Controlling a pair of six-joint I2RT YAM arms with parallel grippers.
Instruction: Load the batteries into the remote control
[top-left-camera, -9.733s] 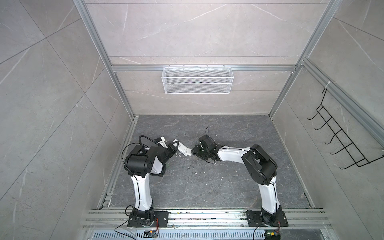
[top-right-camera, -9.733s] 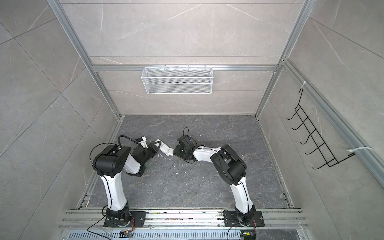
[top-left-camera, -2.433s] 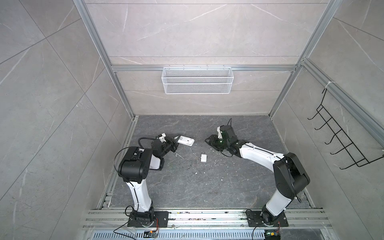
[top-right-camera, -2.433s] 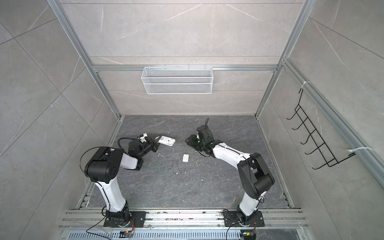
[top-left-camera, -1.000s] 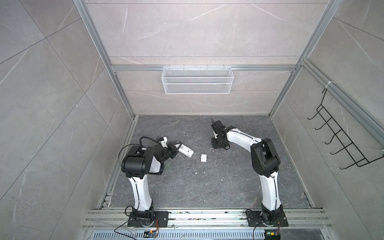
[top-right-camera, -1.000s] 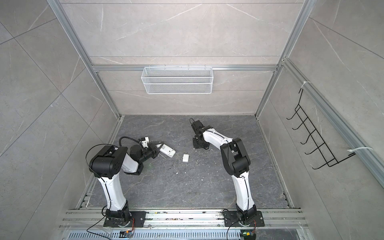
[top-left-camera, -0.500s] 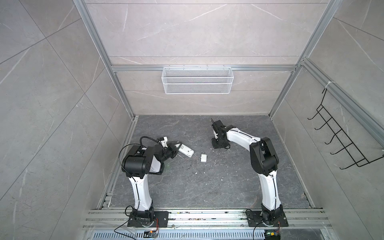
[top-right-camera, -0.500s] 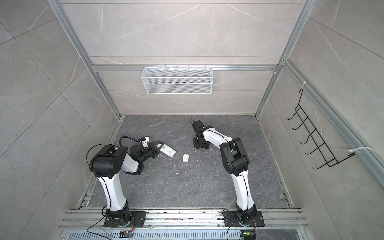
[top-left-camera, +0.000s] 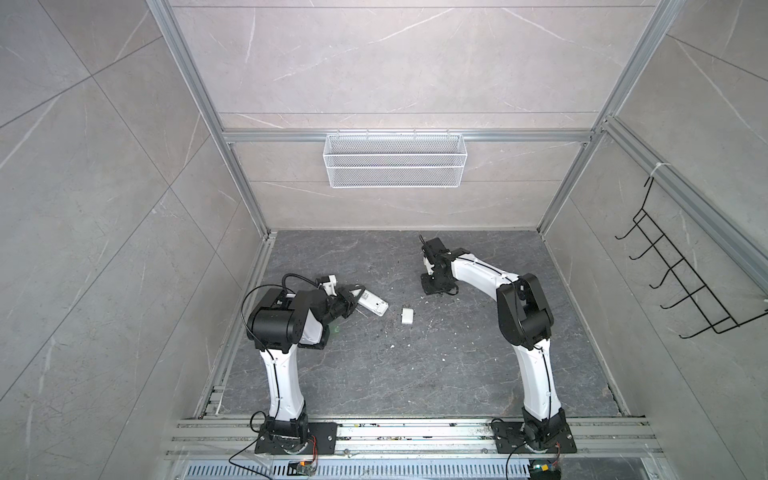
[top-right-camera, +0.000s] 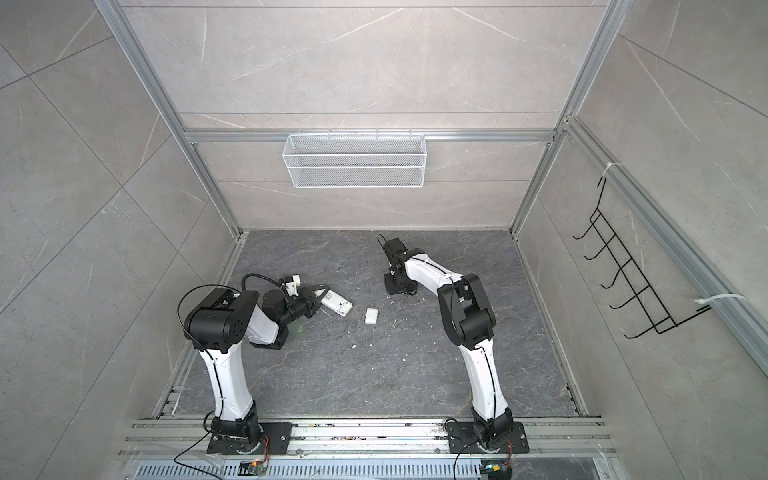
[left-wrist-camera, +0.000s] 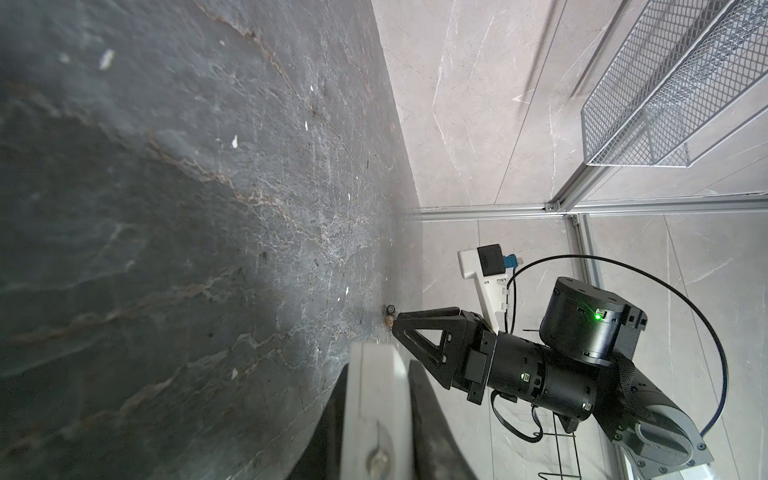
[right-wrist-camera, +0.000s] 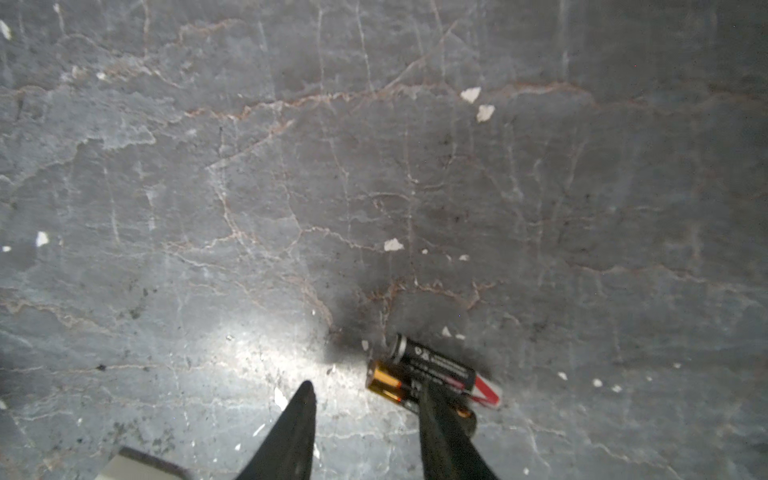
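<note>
**A:** Grey stone counter (top-left-camera: 415, 374) first: where's the remote control (top-left-camera: 374, 306)?

**B:** Clamped at one end in the left gripper (top-left-camera: 356, 296), well apart from the batteries (right-wrist-camera: 430, 368).

**A:** And those?

**B:** Side by side beneath the nearer right gripper (right-wrist-camera: 365, 388), long axes running roughly finger to finger. Its jaws are partly open and empty, and one finger sits over the gold cell (right-wrist-camera: 386, 380).

two batteries (right-wrist-camera: 432, 374) touching, white remote (top-left-camera: 373, 306) apart
</note>
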